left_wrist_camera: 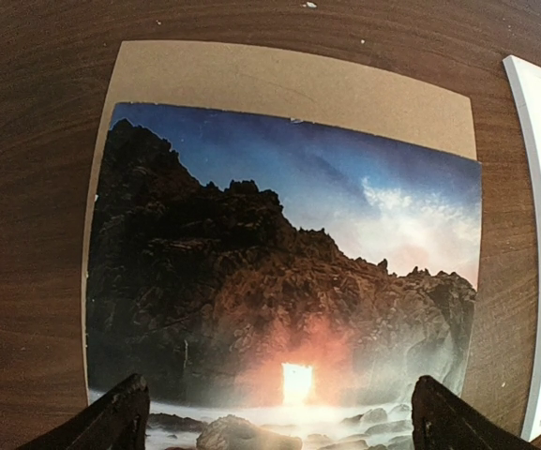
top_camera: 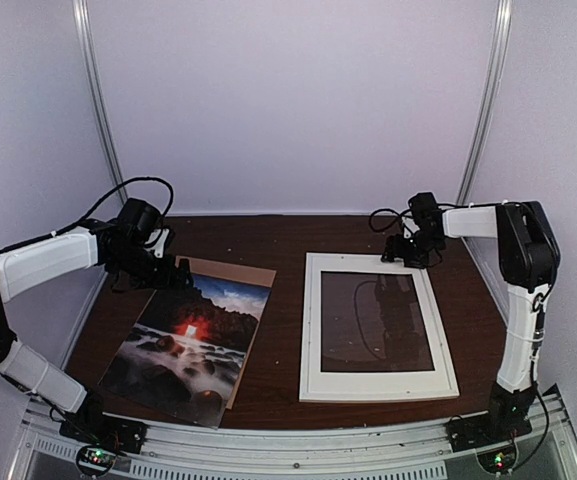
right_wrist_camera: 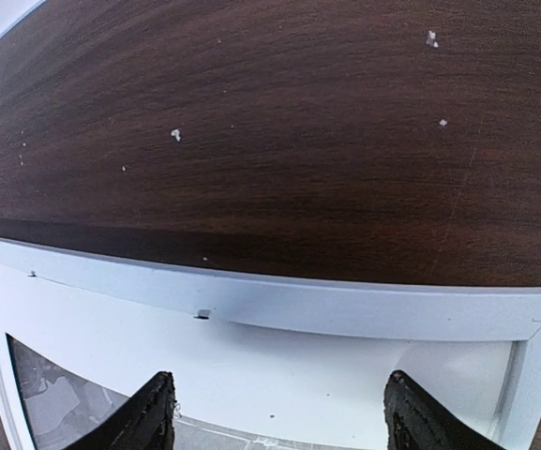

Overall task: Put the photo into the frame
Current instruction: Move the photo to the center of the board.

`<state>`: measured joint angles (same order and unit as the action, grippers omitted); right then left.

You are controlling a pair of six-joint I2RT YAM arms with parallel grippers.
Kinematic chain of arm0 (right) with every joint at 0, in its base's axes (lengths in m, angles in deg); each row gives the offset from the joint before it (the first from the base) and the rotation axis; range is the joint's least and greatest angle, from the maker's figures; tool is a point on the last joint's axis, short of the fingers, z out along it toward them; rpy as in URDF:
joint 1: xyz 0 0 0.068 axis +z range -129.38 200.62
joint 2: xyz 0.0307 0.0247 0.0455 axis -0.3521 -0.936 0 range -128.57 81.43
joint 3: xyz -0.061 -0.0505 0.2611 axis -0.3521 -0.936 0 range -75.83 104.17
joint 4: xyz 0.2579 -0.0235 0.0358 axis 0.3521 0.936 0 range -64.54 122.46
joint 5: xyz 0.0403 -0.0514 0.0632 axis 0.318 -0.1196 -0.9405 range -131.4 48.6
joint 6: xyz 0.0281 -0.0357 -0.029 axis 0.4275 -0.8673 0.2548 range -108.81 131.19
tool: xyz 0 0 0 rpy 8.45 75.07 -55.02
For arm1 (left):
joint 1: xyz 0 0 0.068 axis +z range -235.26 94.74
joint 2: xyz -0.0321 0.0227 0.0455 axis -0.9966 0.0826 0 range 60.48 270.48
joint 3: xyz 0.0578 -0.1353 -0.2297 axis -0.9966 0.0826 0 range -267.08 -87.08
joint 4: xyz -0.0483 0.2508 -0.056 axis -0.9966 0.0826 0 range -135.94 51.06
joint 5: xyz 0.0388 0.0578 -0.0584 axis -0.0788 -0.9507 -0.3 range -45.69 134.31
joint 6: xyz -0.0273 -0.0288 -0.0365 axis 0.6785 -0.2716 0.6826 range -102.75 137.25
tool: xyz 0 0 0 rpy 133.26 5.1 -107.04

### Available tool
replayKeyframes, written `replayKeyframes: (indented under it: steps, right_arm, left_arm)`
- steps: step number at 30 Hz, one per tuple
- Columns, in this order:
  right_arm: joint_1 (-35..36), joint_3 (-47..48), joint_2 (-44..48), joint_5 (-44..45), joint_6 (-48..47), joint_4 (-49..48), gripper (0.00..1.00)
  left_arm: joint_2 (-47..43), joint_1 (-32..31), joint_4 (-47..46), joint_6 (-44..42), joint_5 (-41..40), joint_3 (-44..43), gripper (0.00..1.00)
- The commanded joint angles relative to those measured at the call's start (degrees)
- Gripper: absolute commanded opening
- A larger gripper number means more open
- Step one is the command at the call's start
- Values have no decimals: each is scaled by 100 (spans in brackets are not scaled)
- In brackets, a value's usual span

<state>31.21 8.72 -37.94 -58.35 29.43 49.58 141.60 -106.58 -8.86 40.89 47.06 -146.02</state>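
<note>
The photo [top_camera: 190, 340] lies flat on a brown backing board [top_camera: 243, 270] at the left of the dark wooden table [top_camera: 278, 235]. A strip of bare wood separates it from the white frame [top_camera: 311, 330] on the right. The left tool [top_camera: 166, 272] gapes wide over the photo's far edge. The right tool [top_camera: 408, 252] hangs open and empty over the frame's far edge. Pale walls close in around the table.

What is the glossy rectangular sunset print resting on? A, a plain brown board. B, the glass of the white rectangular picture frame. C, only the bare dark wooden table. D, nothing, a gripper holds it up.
A: the glossy sunset print lies flat on a plain brown board, a strip of which shows past its far edge.
</note>
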Motion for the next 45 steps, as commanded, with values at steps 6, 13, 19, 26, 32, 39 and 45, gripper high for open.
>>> replayKeyframes:
  steps: [6,13,19,26,32,39,45]
  right_arm:
    - [68,36,-244,367,18,245,75]
    - [68,-89,-56,299,75,282,75]
    - [72,-218,383,287,25,286,77]
    - [77,-318,949,274,-24,407,80]
    - [209,-286,1132,186,-83,468,81]
    - [521,-203,1107,96,-66,480,81]
    - [994,-173,1127,-56,1,464,82]
  left_arm:
    - [-25,40,-166,0,33,-15,98]
    - [-22,40,-166,9,36,20,98]
    - [-82,44,-170,-12,-72,75,97]
    - [-105,49,-53,-102,-186,16,98]
    - [-43,75,-47,-111,-189,-20,98]
    - [17,221,-34,-125,-167,-15,98]
    - [75,661,-128,-86,191,75,98]
